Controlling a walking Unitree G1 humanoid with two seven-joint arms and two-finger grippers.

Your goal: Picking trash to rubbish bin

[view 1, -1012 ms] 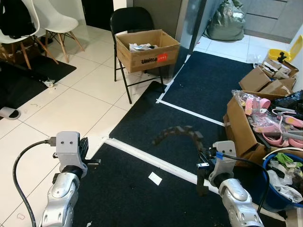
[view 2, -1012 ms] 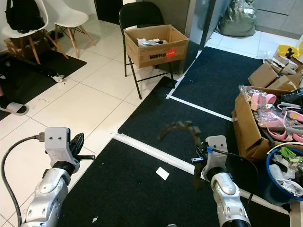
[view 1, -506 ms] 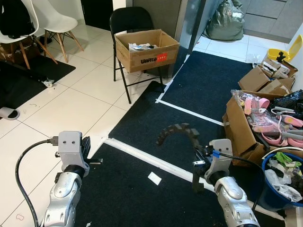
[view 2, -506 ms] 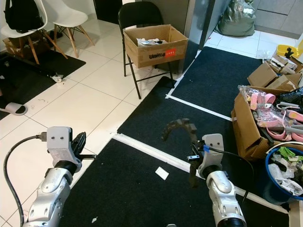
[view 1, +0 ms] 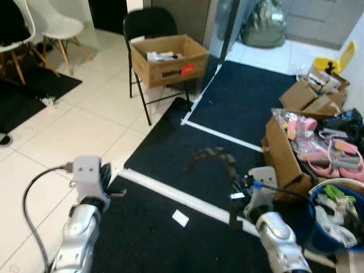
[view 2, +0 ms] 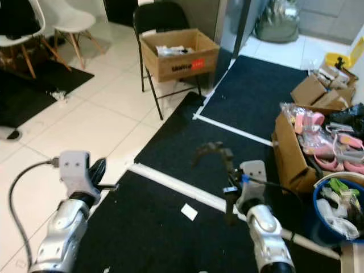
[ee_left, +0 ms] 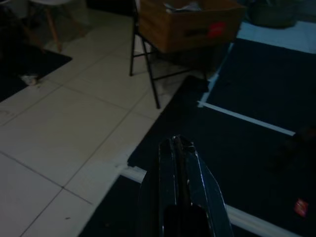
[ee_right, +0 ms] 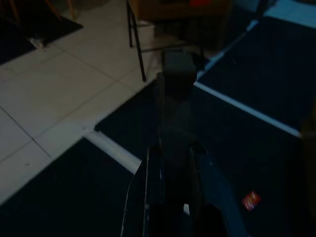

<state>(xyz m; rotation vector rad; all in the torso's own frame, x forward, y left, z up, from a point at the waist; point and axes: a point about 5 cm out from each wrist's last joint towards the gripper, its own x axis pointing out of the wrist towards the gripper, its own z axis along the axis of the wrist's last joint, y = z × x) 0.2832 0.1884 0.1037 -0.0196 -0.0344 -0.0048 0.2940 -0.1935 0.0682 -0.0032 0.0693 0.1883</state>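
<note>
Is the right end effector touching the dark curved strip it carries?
Touching. In the right wrist view the right end effector has its black fingers closed on the dark strip, which runs straight out from between them with no gap.

Two silver arms, each ending in one gripper: left gripper [view 1: 109,181], right gripper [view 1: 234,203]. One dark curved strip [view 1: 211,156] at the right gripper. One white scrap [view 1: 180,218] on the mat. One black chair [view 1: 149,34] bearing one box [view 1: 168,57]. Two white chairs [view 1: 52,25] at the far left. One blue bin [view 1: 318,230] at the right edge. One open box [view 1: 281,156] of pink items, several smaller cartons [view 1: 310,96] behind. One grey bag [view 1: 261,25]. One yellow container [view 1: 333,63].
</note>
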